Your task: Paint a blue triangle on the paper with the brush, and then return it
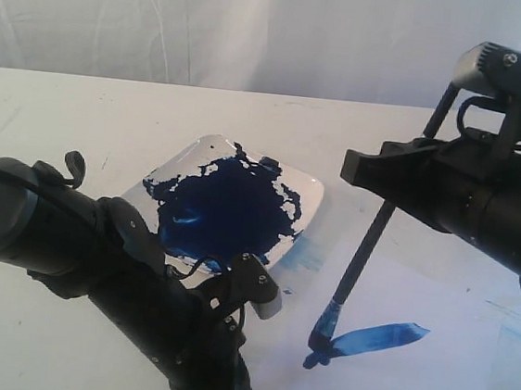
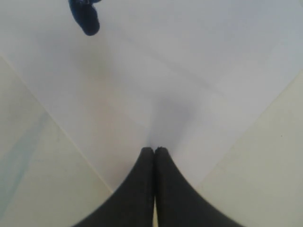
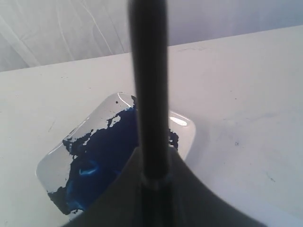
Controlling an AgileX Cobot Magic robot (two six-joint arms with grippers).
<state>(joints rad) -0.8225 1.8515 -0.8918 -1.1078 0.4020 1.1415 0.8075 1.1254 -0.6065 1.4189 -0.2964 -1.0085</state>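
While the left arm is lying low across the near side of the desk, its left fingers are squeezing tight together with nothing between them. They are pointing at the paper, close to one corner of the sheet. I cannot tell if they are touching it.

A little farther on, the brush is standing on the paper, leaning over. Its wet blue tip is touching the sheet. A thick blue stroke is running from the tip toward the right side of the exterior view. It is the only dark line showing on the paper.

Higher up, the right fingers are gripping the black handle of the brush and holding it firmly. In the right wrist view the handle is poking up between them.

Behind the brush tip, the white paint dish is sitting on the desk between the two arms. Dark blue paint is filling most of it. A pale blue smear is lying just beside the dish, on the side near the brush.

Far at the back, a white curtain is hanging behind the desk.
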